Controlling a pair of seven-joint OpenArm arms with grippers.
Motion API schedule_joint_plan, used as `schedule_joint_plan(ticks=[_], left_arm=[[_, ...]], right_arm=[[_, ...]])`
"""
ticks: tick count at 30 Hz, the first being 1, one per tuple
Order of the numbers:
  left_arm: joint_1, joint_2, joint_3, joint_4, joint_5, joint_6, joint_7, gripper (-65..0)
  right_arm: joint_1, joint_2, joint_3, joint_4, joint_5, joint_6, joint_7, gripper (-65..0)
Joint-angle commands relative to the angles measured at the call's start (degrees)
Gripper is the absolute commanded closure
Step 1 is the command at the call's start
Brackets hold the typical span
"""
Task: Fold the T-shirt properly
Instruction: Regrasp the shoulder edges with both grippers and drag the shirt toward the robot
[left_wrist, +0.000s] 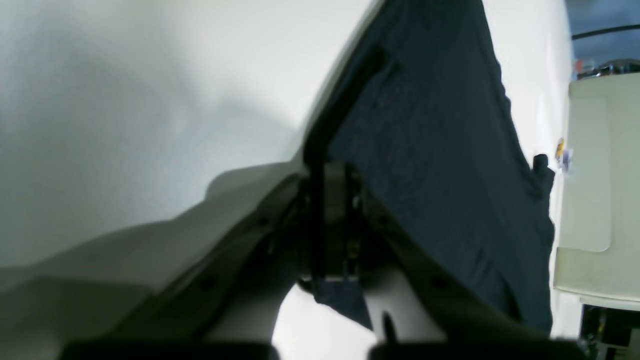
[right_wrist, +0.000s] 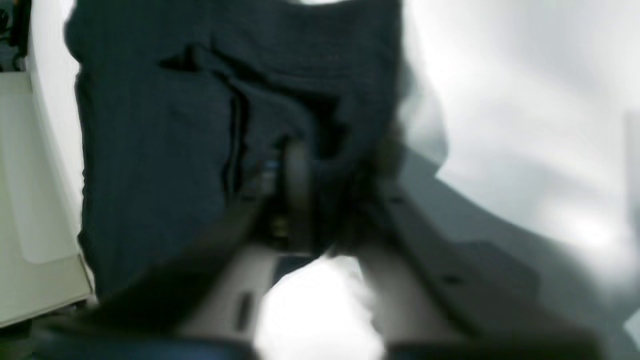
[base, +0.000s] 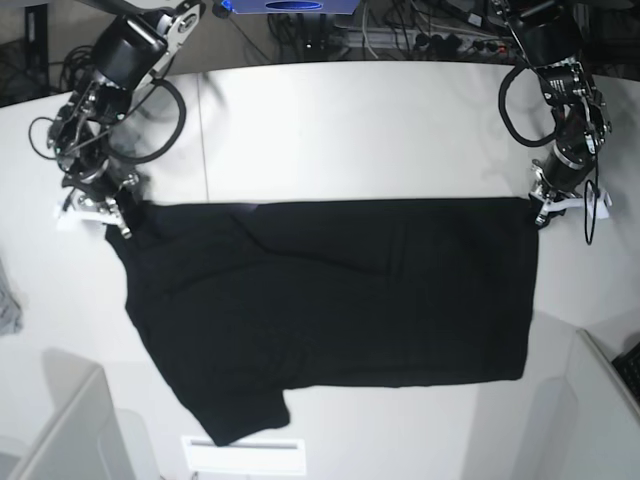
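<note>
Black T-shirt (base: 330, 300), top edge stretched taut

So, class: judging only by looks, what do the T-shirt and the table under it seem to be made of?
T-shirt: soft matte black knit cloth, probably cotton. It drapes, wrinkles and shows a fine weave in the left wrist view. Exact fibre cannot be told.

Table: smooth white hard board, likely laminate or painted. It is flat, with a faint sheen and a seam line. What lies beneath is hidden.

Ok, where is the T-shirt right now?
In the base view the T-shirt lies spread on the white table, its far edge stretched between the right gripper at left and the left gripper at right.
</note>
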Motion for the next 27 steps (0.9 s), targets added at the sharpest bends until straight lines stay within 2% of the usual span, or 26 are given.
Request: schedule_joint_plan(ticks=[1, 6, 18, 23, 27], left_arm=[[0.23, -0.44, -0.05, 0.23, 1.91, 0.89, 1.37, 0.0], [0.4, -0.53, -0.57, 1.11, 4.9, 0.89, 6.03, 0.0], [7.79, -1.41, -0.57, 13.86, 4.72, 0.89, 6.47, 0.0], [11.13, -3.43, -0.13, 16.14, 4.72, 0.89, 6.47, 0.0], [13.06, -3.96, -0.66, 19.75, 4.72, 0.89, 10.95, 0.0]], right_arm=[[0.3, 0.27, 0.01, 0.24, -1.14, -0.84, -1.26, 0.0], [-0.32, 0.27, 0.27, 0.41, -1.14, -0.92, -1.53, 0.0], [-9.2, -0.08, 0.27, 13.25, -0.71, -1.28, -5.92, 0.0], [-12.8, -0.08, 0.36, 17.99, -0.71, -1.28, -8.56, 0.0], [-15.7, -0.17, 0.36, 22.21, -0.71, -1.28, -9.7, 0.0]])
